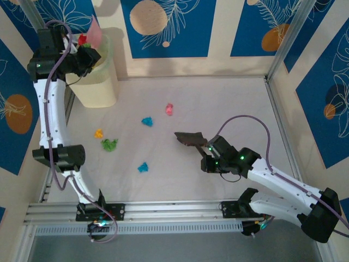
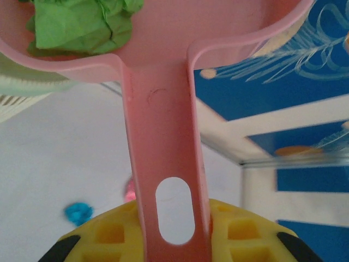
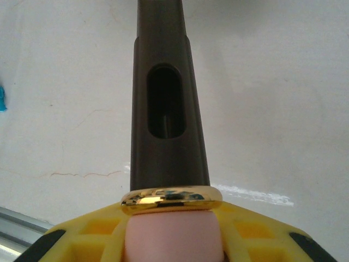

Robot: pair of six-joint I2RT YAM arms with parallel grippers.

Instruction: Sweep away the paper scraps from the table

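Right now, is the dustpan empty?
No, a green scrap sits in the bowl of the dustpan, seen from the left wrist.

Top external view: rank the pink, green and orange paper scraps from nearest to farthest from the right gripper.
1. pink scrap: nearest, beyond the right gripper toward the back wall, slightly to the left.
2. green scrap: far off to the left, mid-table.
3. orange scrap: farthest, just past the green scrap, leftmost of the three.
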